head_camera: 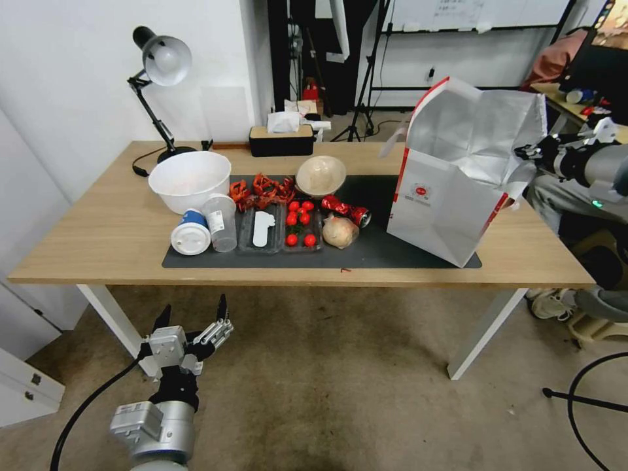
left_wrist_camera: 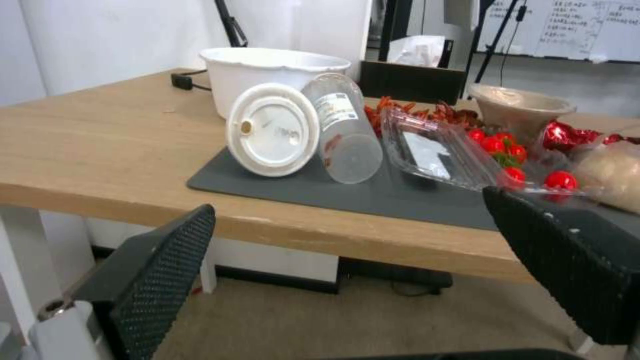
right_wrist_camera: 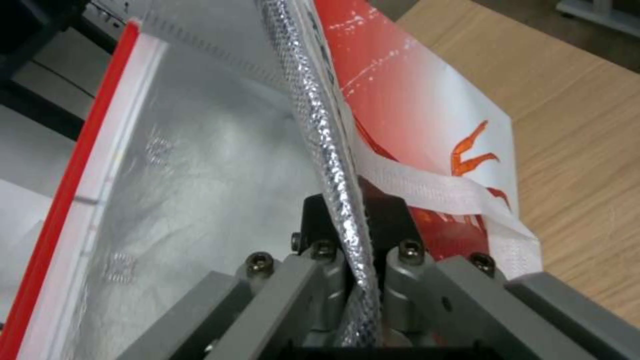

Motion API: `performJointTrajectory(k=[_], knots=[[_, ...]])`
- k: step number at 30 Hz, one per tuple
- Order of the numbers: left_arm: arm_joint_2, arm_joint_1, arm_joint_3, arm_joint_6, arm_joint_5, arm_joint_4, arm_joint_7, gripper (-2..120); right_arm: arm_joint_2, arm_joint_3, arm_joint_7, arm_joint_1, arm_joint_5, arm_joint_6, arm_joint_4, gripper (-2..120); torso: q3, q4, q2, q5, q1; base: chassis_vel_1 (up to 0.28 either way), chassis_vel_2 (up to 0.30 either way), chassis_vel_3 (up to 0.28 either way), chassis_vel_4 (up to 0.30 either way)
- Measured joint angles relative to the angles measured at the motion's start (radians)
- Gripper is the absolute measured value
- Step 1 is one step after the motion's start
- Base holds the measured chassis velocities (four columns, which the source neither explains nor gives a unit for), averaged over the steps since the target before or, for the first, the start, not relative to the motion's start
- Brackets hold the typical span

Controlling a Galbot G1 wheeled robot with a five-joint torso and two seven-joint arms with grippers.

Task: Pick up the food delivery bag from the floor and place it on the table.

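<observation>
The food delivery bag [head_camera: 451,190], white with red trim and silver foil lining, stands open on the right end of the table [head_camera: 98,229], its base on the dark grey mat [head_camera: 379,252]. My right gripper [head_camera: 528,154] is shut on the bag's upper right rim. Seen from the right wrist, the fingers [right_wrist_camera: 327,265] pinch the foil-lined wall of the food delivery bag [right_wrist_camera: 200,165], and a white strap handle [right_wrist_camera: 433,192] runs across its red and white outer side. My left gripper [head_camera: 193,317] hangs open and empty at about table height, in front of the table's left leg.
On and beside the mat lie a white bowl [head_camera: 190,180], two tipped cups [head_camera: 206,229], clear trays with cherry tomatoes [head_camera: 299,222], crayfish [head_camera: 261,190], a paper bowl [head_camera: 320,174], a red can [head_camera: 345,210] and a small clear bag [head_camera: 340,231]. A desk lamp [head_camera: 160,62] and tissue box [head_camera: 281,137] stand behind.
</observation>
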Motion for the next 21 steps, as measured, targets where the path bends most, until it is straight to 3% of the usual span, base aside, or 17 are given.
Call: performJointTrajectory(k=[7, 10, 12, 13, 21], knots=[[-0.001, 0.000, 0.000, -0.001, 0.000, 0.000, -0.002, 100, 0.005, -0.024, -0.024, 0.018, -0.017, -0.001, -0.011, 4, 0.000, 0.0000, 0.000, 0.0000, 0.000, 0.000, 0.000, 0.000, 0.000], [-0.002, 0.000, 0.001, -0.001, 0.000, 0.001, -0.003, 100, 0.005, -0.034, -0.035, 0.025, -0.028, -0.001, -0.013, 18, 0.000, 0.0000, 0.000, 0.0000, 0.000, 0.000, 0.000, 0.000, 0.000], [-0.002, 0.000, 0.002, -0.001, 0.001, 0.001, -0.003, 100, 0.005, -0.035, -0.035, 0.025, -0.029, -0.001, -0.013, 21, 0.000, 0.0000, 0.000, 0.0000, 0.000, 0.000, 0.000, 0.000, 0.000], [-0.003, 0.000, 0.002, -0.001, 0.001, 0.001, -0.003, 100, 0.004, -0.040, -0.037, 0.030, -0.036, 0.000, -0.014, 28, 0.000, 0.0000, 0.000, 0.0001, 0.000, 0.000, 0.000, 0.000, 0.000], [-0.005, 0.002, 0.007, -0.002, 0.006, 0.003, -0.005, 100, -0.004, -0.066, -0.027, 0.060, -0.041, 0.003, -0.016, 53, 0.000, 0.0001, 0.000, 0.0000, 0.000, 0.000, 0.000, 0.000, 0.000]])
